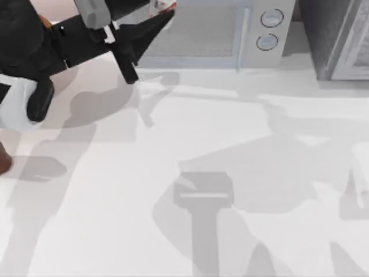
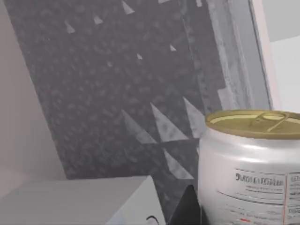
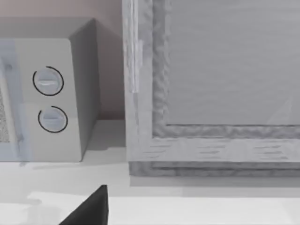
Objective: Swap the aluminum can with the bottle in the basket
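Note:
My left gripper [image 1: 163,15] is raised at the back left, and its arm covers that corner of the top view. It is shut on the aluminum can [image 2: 253,173], a white can with a dull gold top; a black finger [image 2: 186,212] presses its side. The can's [image 1: 164,6] white-and-red edge peeks out at the top border. A dark reddish-brown sliver of the bottle [image 1: 2,161] shows at the table's left edge. A small orange-tan bit of the basket [image 1: 44,22] shows behind the left arm. A black part of my right gripper [image 3: 89,211] faces the back of the table.
A pale microwave [image 1: 230,29] with two round dials [image 1: 271,29] stands along the back edge. A grey framed cabinet [image 1: 340,40] stands at the back right. Only arm shadows lie on the white table [image 1: 202,144].

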{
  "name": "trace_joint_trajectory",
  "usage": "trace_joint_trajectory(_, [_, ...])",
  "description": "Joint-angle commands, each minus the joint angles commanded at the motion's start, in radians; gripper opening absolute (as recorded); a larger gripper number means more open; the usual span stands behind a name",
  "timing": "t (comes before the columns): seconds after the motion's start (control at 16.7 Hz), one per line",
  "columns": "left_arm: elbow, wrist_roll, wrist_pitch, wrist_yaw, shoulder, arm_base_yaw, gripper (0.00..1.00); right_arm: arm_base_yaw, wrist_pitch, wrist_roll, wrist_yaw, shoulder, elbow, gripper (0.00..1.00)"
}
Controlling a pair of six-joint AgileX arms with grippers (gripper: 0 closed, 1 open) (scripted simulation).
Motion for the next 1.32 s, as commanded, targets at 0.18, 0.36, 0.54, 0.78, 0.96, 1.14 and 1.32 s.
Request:
trace_joint_trajectory(0.18, [0.072, -0.003, 0.073, 0.1, 0.206, -0.033, 0.0, 0.0, 0.0, 0.0, 0.0, 0.0, 0.0, 1.0])
trace_joint_trajectory(0.36, [0.12, -0.012, 0.116, 0.183, 0.376, -0.063, 0.0, 0.0, 0.0, 0.0, 0.0, 0.0, 0.0, 1.0])
trace_joint_trajectory(0.54, [0.149, -0.021, 0.136, 0.247, 0.509, -0.088, 0.0, 0.0, 0.0, 0.0, 0.0, 0.0, 0.0, 1.0])
trace_joint_trajectory(0.78, [0.168, -0.028, 0.145, 0.298, 0.61, -0.109, 0.0, 0.0, 0.0, 0.0, 0.0, 0.0, 0.0, 1.0])
trace_joint_trajectory(0.96, [0.17, -0.028, 0.146, 0.304, 0.622, -0.112, 0.0, 0.0, 0.0, 0.0, 0.0, 0.0, 0.0, 1.0])
trace_joint_trajectory(1.14, [0.17, -0.028, 0.146, 0.304, 0.622, -0.112, 0.0, 0.0, 0.0, 0.0, 0.0, 0.0, 0.0, 1.0])
trace_joint_trajectory(1.32, [0.17, -0.028, 0.146, 0.304, 0.622, -0.112, 0.15, 0.0, 0.0, 0.0, 0.0, 0.0, 0.0, 1.0])
